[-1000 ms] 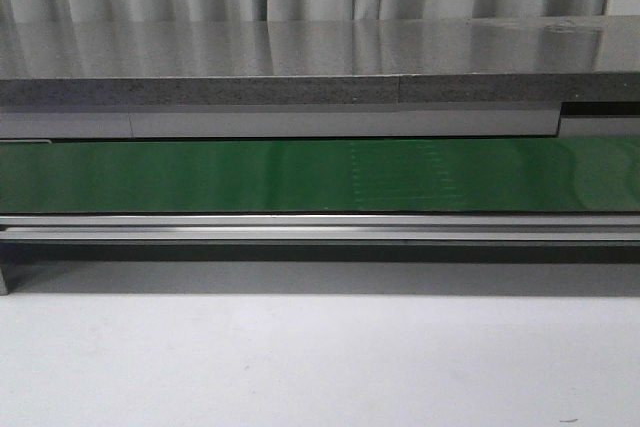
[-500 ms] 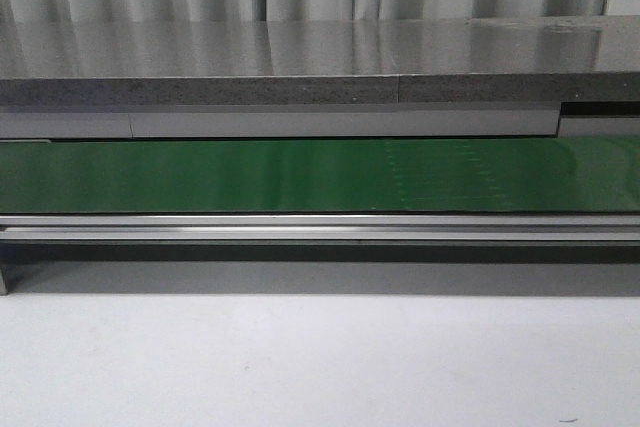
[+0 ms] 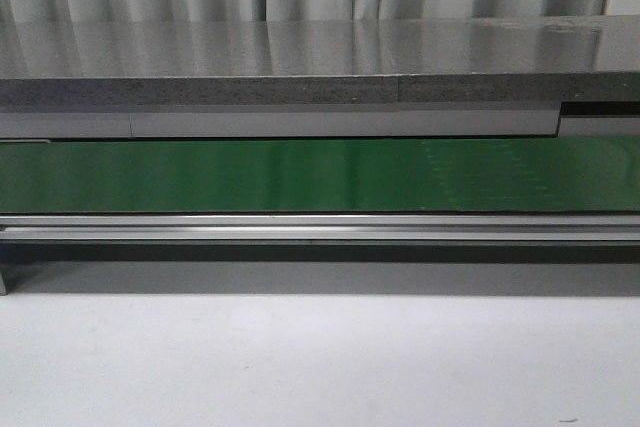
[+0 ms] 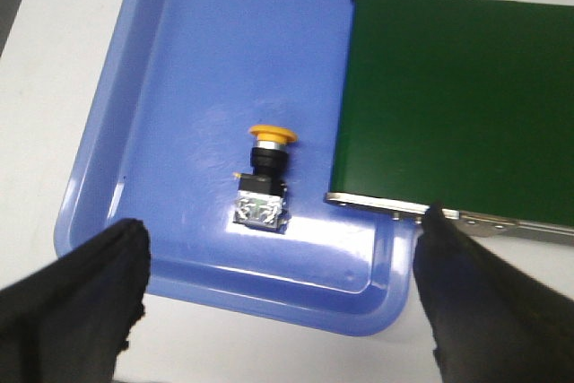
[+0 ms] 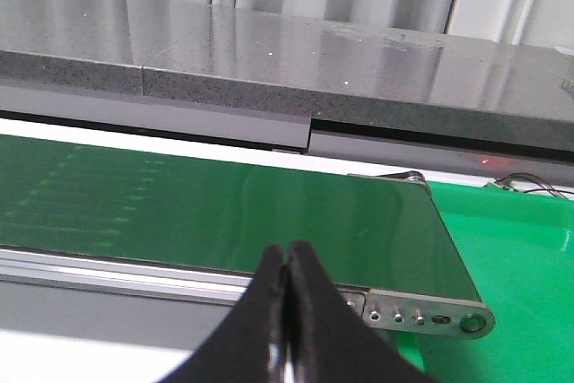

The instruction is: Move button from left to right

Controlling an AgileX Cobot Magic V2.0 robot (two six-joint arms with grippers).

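Left jaws spread wide above button [image 4: 264, 177] in blue tray [image 4: 143, 132]; right pressed together. Risk: slipping off round cap.

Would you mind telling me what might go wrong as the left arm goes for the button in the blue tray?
1. The button lies on its side in the blue tray, so the open left gripper may roll or push it instead of clamping it.
2. It sits close to the end of the green conveyor belt, whose metal edge overhangs the tray; one finger could strike that edge.
3. The right gripper is shut, so it cannot yet receive anything.
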